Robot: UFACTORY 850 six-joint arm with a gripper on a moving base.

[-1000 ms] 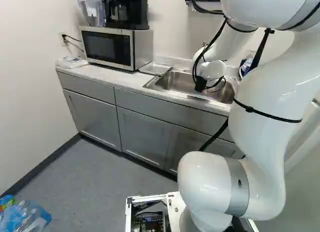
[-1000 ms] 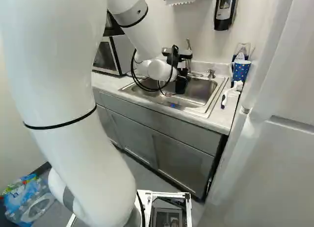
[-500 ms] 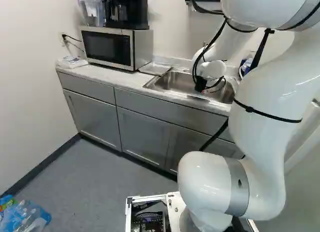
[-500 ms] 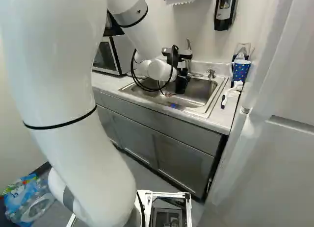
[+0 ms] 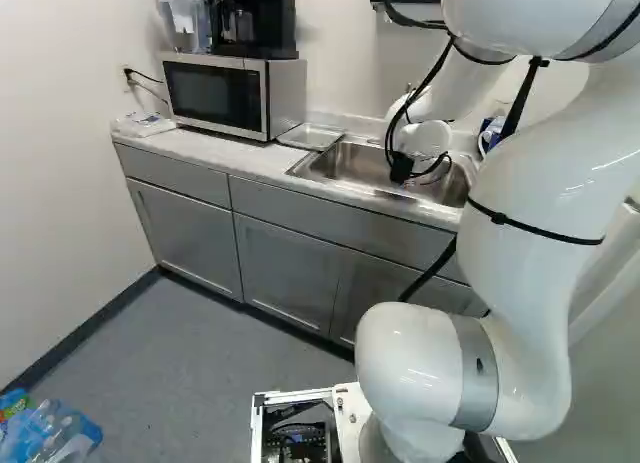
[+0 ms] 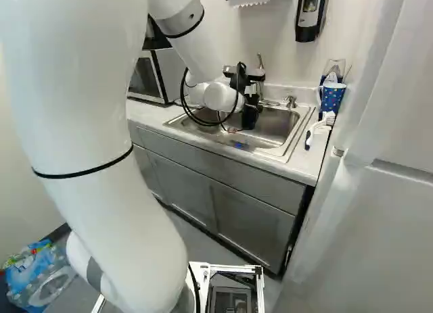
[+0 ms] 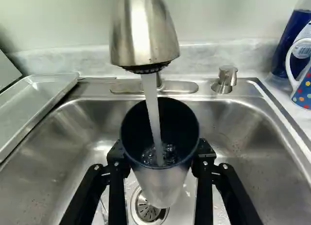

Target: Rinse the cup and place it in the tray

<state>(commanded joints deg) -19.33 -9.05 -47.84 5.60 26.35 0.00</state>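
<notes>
While water (image 7: 152,108) pours from the faucet spout (image 7: 145,33) straight into the dark-lined cup (image 7: 158,186), the step in hand is the rinse. The gripper (image 7: 161,156) is clamped on the cup, one finger against each side, and holds it mouth up beneath the spout, over the sink (image 7: 243,130) and its drain strainer (image 7: 147,209). Bubbles show on water gathered inside the cup, so the stream is landing where it should.

Next, I judge, the cup wants carrying clear of the stream and tipping well over inside the basin, so that the rinse water goes down the drain and not across the counter (image 5: 250,158). A wet, part-filled cup may slip or slosh, so the turn calls for a firm hold and an easy pace, with its rim kept off the spout.

After that comes the metal tray (image 7: 36,96), which sits beside the sink on the microwave's (image 5: 215,93) side; the cup should be let go only once it stands steady there
</notes>
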